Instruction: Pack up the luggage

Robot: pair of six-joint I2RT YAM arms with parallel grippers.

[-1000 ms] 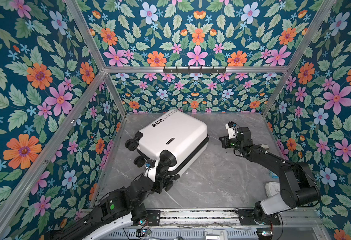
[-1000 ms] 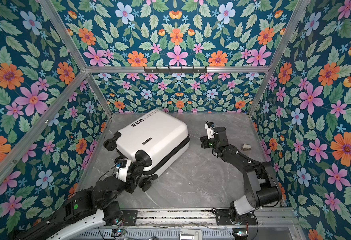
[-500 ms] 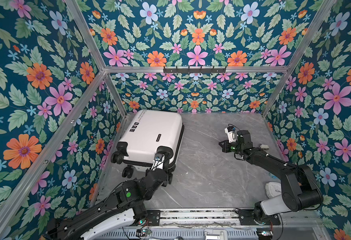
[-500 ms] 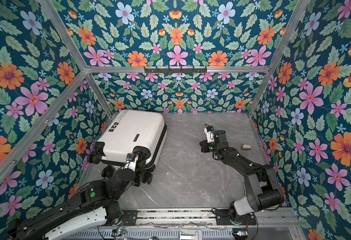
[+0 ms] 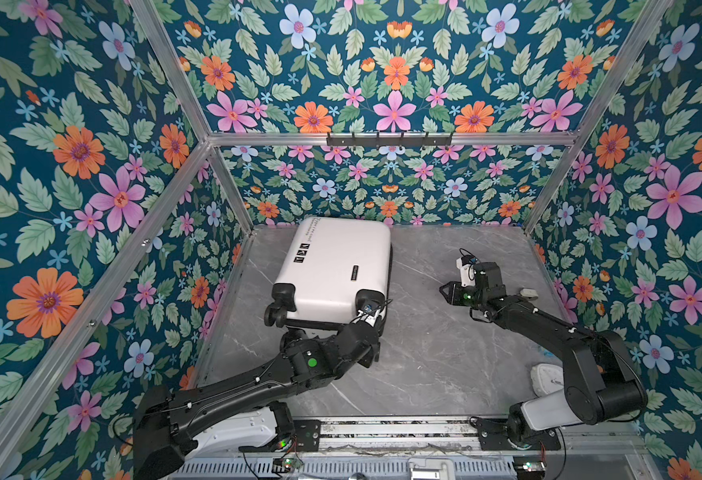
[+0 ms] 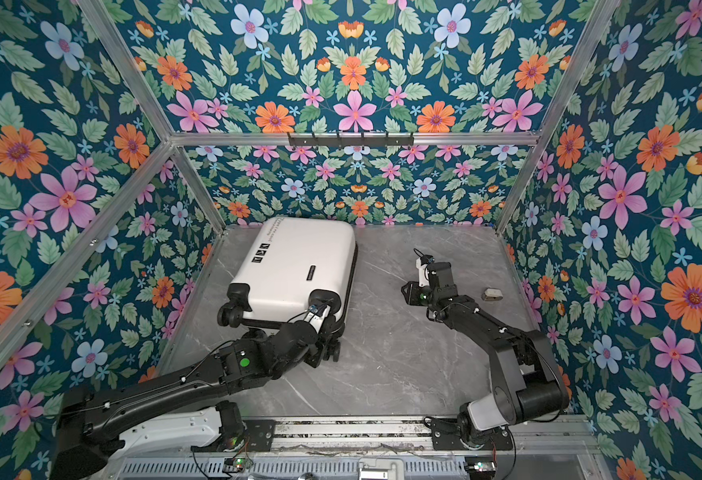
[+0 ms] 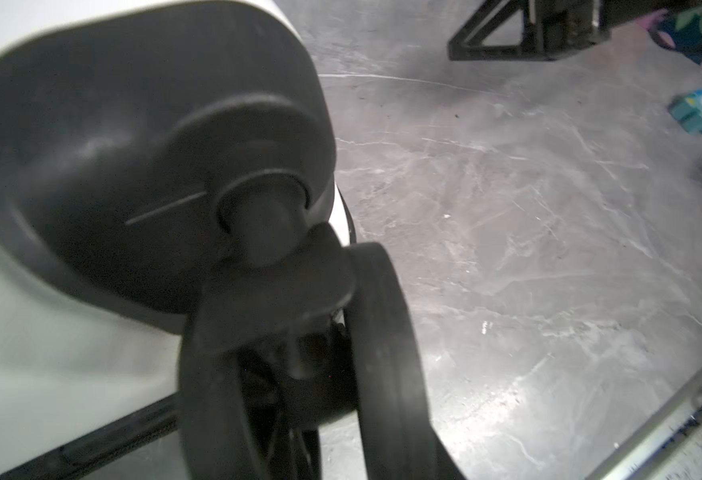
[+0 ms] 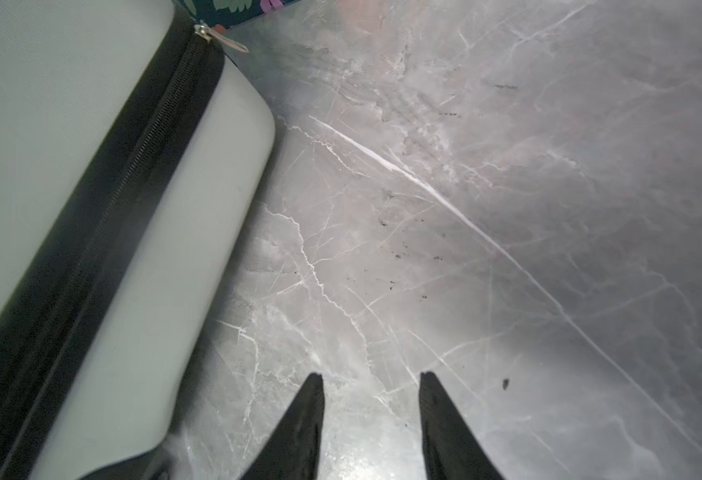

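One luggage (image 5: pixel 337 270), zipped shut, contents hidden

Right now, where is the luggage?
In both top views the luggage lies closed at the left rear of the table, its top end near the back wall and its wheels toward the front; the open right gripper hangs apart to its right.

We look into a robot test booth, a lab rig and no home. Aluminium frame bars (image 5: pixel 258 138) edge printed floral wall panels (image 5: pixel 395 75) on three sides, with a black hook rack (image 5: pixel 389 139) at upper centre. The floor is a grey marble-look tabletop (image 5: pixel 445 353). Along the bottom edge, a metal rail (image 5: pixel 382 428) carries the left arm (image 5: pixel 237 399) and right arm (image 5: pixel 540 320), with loose wiring.
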